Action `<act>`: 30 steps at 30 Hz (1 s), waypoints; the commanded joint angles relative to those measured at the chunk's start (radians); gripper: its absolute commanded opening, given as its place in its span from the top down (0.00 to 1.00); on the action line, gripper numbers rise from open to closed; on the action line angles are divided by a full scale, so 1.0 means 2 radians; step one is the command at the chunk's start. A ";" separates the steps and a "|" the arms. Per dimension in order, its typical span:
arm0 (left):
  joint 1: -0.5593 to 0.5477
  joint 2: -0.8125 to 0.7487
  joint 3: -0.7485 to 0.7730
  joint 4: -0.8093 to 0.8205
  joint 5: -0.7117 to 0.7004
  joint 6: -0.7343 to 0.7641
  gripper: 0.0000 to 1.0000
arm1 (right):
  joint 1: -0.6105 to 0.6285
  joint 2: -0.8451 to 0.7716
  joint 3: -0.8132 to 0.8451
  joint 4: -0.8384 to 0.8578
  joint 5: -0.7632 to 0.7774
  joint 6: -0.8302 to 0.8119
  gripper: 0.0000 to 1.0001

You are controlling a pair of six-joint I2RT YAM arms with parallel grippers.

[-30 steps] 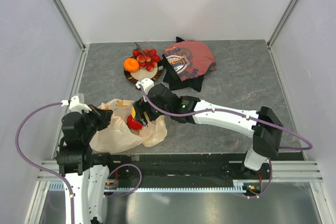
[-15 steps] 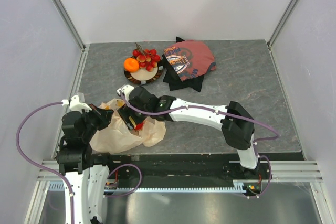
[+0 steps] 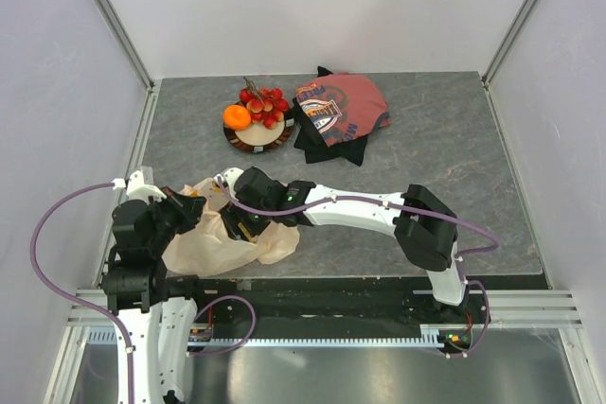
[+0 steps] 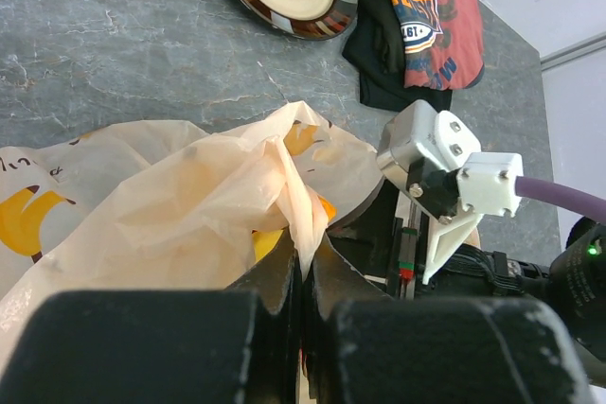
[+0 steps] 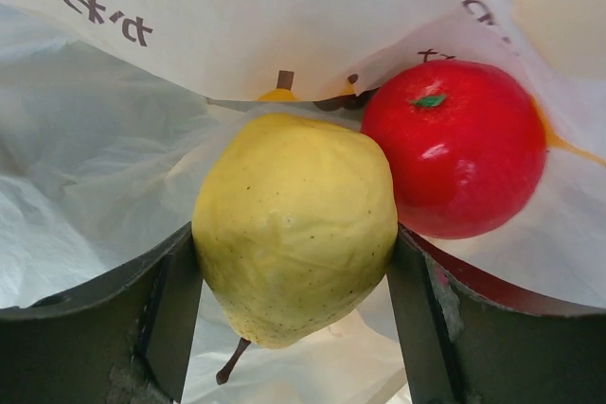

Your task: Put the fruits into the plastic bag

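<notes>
Right gripper (image 5: 295, 267): clamped on the yellow pear (image 5: 289, 201), one finger on each flank; the stalk points back toward the wrist.
Pear's place: inside the plastic bag (image 5: 142, 120), film ahead of it and to both sides.
Red apple (image 5: 454, 149): in the bag, touching the pear on the right finger's side.
Left gripper (image 4: 303, 281): closed on a fold of the bag's rim, holding the mouth up.
Key relation: free bag floor seems to lie ahead-left, away from the apple.
Left to fetch: orange (image 3: 237, 116) and red berries (image 3: 267, 101), well beyond the right gripper.

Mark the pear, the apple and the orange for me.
pear (image 5: 295, 224): right wrist view, middle of its yellow skin.
apple (image 5: 454, 149): right wrist view, shiny red front.
orange (image 3: 237, 116): top view, centre of its peel.
</notes>
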 commanded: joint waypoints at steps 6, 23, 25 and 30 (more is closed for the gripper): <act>0.000 0.001 -0.001 0.015 0.011 -0.011 0.98 | 0.001 0.024 0.019 0.009 -0.029 0.004 0.33; 0.000 0.000 0.002 0.015 0.003 -0.010 0.99 | -0.020 -0.022 -0.005 0.045 -0.021 0.003 0.02; -0.001 0.001 0.005 0.014 0.002 -0.010 0.99 | -0.025 -0.035 -0.016 0.056 -0.033 0.011 0.02; -0.001 0.003 0.004 0.012 0.001 -0.010 0.98 | -0.025 -0.101 -0.047 0.104 -0.049 0.025 0.02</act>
